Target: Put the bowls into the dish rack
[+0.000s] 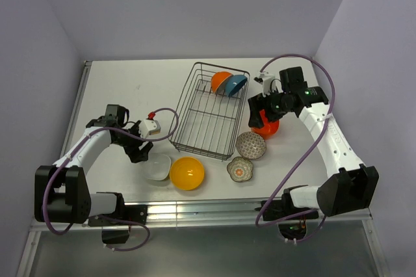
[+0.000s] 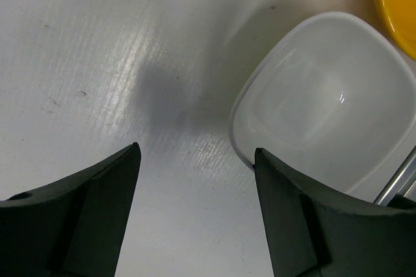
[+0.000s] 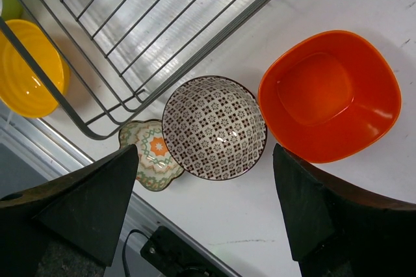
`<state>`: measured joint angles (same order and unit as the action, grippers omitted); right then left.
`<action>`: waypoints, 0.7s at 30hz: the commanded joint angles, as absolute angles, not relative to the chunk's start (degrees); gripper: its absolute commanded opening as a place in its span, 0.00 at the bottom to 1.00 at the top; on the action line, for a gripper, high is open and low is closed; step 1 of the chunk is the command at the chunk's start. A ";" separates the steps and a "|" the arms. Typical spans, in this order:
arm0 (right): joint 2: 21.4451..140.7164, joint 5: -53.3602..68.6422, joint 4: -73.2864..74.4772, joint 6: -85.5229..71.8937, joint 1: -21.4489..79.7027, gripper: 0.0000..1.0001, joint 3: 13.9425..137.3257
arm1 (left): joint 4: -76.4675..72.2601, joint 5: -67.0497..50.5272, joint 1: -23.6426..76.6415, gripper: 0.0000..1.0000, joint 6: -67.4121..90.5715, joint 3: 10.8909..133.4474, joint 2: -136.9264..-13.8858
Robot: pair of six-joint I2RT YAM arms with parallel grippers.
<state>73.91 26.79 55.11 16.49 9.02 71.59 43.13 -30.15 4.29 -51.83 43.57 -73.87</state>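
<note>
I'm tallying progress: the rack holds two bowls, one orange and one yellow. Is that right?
No. The dish rack holds an orange bowl and a blue bowl, not yellow; the yellow bowl sits on the table, per the top external view.

1. Top view: bright, even, diffuse light; the table point(image 1: 130, 82) looks pale, with faint soft shadows.
2. Left wrist view: streaky glare at 10 o'clock, a soft grey shadow near centre; the fingers point(image 2: 71, 218) at 7 and 5 o'clock are dark and blurred.
3. Right wrist view: sheen behind the dish rack point(image 3: 39, 67) wires at 12 o'clock.
</note>
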 commanded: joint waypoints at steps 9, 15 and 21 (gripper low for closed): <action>74.35 26.89 52.73 14.85 9.14 0.90 74.79 | 43.06 -35.50 4.13 0.75 -53.61 43.77 -74.01; 74.45 27.60 52.21 13.98 9.23 0.90 74.10 | 44.29 -35.95 4.31 0.77 -53.88 43.42 -71.81; 74.44 27.95 51.77 13.45 9.23 0.89 74.18 | 41.84 -33.66 4.92 0.76 -53.35 41.40 -73.91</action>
<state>74.52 27.09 53.69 14.11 9.02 72.23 42.76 -33.17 4.40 -52.07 42.33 -73.41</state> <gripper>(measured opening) 0.898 0.763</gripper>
